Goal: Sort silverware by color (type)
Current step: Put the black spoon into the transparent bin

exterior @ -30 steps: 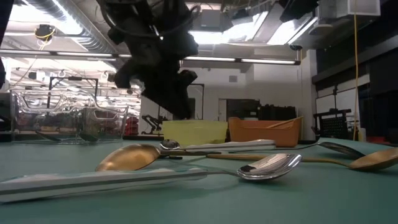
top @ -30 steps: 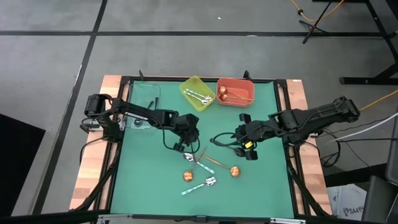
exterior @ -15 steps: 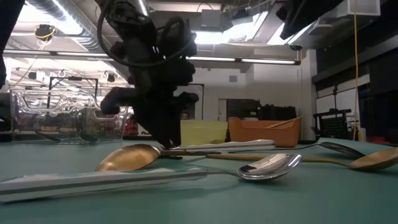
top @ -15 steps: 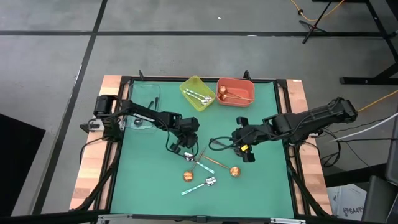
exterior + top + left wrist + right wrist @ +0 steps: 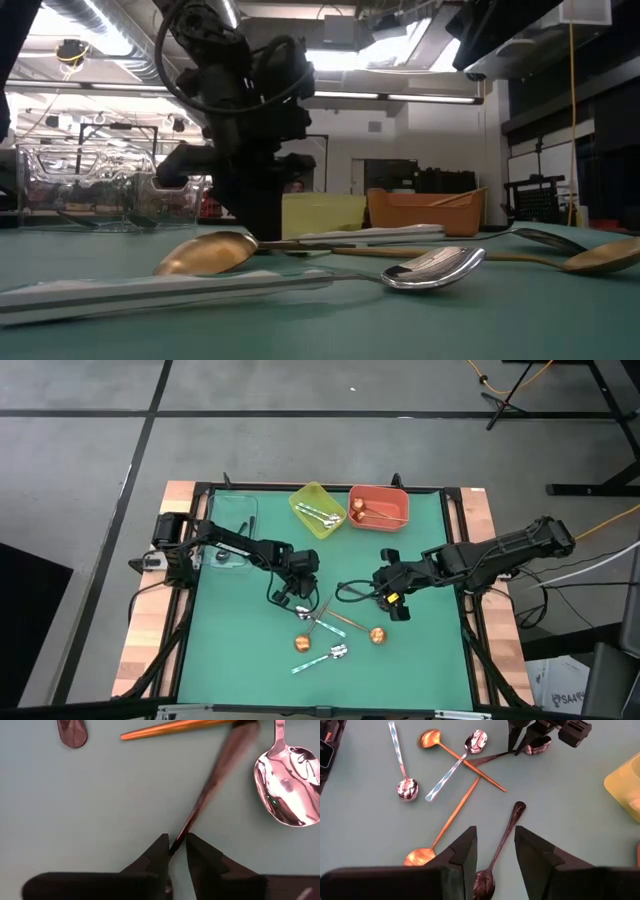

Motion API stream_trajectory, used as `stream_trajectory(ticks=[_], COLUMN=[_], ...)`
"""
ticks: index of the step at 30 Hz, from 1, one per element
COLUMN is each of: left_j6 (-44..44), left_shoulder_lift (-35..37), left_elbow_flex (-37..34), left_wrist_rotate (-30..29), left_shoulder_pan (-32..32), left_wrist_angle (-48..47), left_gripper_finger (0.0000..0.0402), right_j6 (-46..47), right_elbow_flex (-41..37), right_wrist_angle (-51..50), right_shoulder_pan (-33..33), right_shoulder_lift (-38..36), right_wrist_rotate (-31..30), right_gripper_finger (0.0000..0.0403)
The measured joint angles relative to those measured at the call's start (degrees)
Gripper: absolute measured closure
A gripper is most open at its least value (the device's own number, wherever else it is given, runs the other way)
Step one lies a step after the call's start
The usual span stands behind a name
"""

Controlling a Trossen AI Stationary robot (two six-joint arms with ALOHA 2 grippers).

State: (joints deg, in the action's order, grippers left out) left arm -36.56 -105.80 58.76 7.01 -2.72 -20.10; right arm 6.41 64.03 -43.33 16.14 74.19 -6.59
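Several spoons lie loose on the green mat (image 5: pixel 240 660): two copper ones (image 5: pixel 451 819), two silver ones with teal handles (image 5: pixel 400 762), and two black ones. My left gripper (image 5: pixel 177 839) is down at the mat (image 5: pixel 255 222) with its fingers shut on one black spoon (image 5: pixel 212 780), whose bowl (image 5: pixel 538 746) lies under the gripper. My right gripper (image 5: pixel 495 829) hangs open above the mat (image 5: pixel 396 606), over the other black spoon (image 5: pixel 504 832), touching nothing. A yellow bin (image 5: pixel 318 510) holds silver spoons; an orange bin (image 5: pixel 378 507) holds two copper ones. My left gripper pinches the black spoon's slim handle (image 5: pixel 181 836) between its two fingertips, close to the bowl end. The fingers come from above, slanting down, and lie across the handle. The spoon lies low at the mat, its free handle end (image 5: pixel 240 735) reaching under a copper spoon's handle.
A clear container (image 5: pixel 230 530) stands at the mat's far left, next to the yellow and orange bins along the far edge. The loose spoons cross one another near the mat's middle (image 5: pixel 325 630). Bare mat lies toward the left and the near edge.
My left gripper has come down to the mat at the far end of the spoon heap and tipped steeper; its fingers now stand at the mat around a black spoon's handle.
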Motion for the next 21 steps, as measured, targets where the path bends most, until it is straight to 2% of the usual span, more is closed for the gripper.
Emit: stream_trajectory(ticks=[10,21], left_j6=[3.5,18.6], left_shoulder_lift=[0.1,0.1], left_elbow_flex=[0.1,0.1], left_wrist_rotate=[-3.0,-3.9], left_shoulder_pan=[0.1,0.0], left_wrist_angle=[-2.7,-3.0], left_gripper_finger=[0.0391,0.0394], right_j6=[0.0,0.0], right_elbow_flex=[0.0,0.0], right_wrist_angle=[0.0,0.0], right_shoulder_pan=[0.0,0.0], right_shoulder_lift=[0.0,0.0], right_wrist_rotate=[0.0,0.0], right_gripper_finger=[0.0281,0.0281])
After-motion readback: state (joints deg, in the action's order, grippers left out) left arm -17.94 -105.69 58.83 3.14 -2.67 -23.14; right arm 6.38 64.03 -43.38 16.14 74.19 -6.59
